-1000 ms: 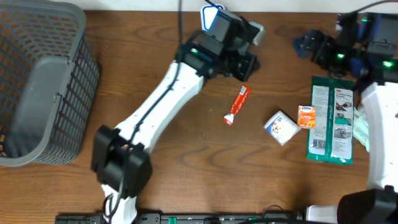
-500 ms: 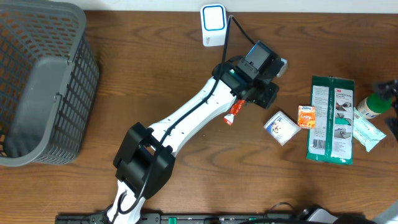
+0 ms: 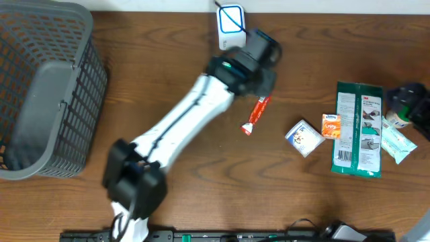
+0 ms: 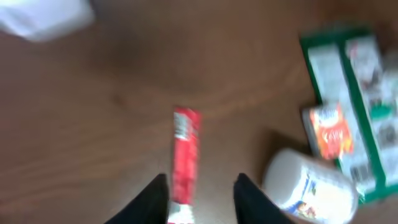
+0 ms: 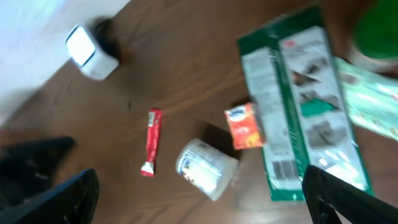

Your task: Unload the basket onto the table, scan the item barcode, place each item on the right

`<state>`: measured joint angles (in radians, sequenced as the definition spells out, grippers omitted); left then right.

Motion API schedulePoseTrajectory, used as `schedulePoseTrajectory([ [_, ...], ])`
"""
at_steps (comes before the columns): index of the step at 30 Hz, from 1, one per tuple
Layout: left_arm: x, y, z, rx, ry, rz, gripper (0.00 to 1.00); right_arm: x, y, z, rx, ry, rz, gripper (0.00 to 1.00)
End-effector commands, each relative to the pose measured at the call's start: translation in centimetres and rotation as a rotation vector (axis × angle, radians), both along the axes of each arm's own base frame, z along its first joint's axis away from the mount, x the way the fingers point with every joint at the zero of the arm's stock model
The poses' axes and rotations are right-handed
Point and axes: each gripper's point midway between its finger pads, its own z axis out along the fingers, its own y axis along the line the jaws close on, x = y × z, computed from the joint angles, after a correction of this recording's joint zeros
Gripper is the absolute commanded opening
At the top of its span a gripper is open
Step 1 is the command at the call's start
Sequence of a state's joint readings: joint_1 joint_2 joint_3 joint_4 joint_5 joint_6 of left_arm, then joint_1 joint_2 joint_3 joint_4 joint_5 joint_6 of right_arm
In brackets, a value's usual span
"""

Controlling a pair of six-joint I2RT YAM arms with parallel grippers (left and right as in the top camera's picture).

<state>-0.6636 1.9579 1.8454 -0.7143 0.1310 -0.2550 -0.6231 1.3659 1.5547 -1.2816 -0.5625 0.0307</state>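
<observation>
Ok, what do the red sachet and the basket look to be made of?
Red sachet: probably thin plastic film, perhaps glossy; it lies flat and slim, with a white end. Basket: likely grey moulded plastic, matte; uniform open lattice walls.

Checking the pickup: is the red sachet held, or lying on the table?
Lying flat on the table: the sachet rests clear of the open left gripper.
</observation>
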Motion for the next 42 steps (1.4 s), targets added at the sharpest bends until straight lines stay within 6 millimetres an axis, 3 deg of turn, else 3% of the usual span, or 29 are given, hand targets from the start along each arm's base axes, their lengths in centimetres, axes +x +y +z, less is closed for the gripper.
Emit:
schedulePoseTrajectory([
  [1,2.0,4.2,4.1,-0.039,-0.068,0.144,0.46,1.1,2.6,0.1,-0.021,-0.021,0.121,0.99],
  [4,2.9,6.2,4.5,-0.039,-0.070,0.186,0.66,1.4,4.0,0.0,-0.017,-0.017,0.167,0.99],
  [10,3.4,7.8,4.1,-0.023,-0.052,0.218,0.82,1.5,4.5,0.0,-0.018,-0.017,0.184,0.99],
  [29,3.4,7.8,4.1,-0.024,-0.052,0.218,0.83,1.5,4.5,0.0,-0.019,-0.016,0.183,0.99],
  [34,3.4,7.8,4.1,-0.024,-0.052,0.218,0.83,0.3,0.2,-1.7,-0.232,0.116,0.057,0.99],
  [37,3.4,7.8,4.1,-0.024,-0.052,0.218,0.83,-0.8,-0.6,-0.8,-0.322,0.120,0.016,0.99],
  [42,3.4,7.8,4.1,-0.023,-0.052,0.218,0.84,-2.6,1.6,2.6,-0.473,0.024,0.064,0.99],
])
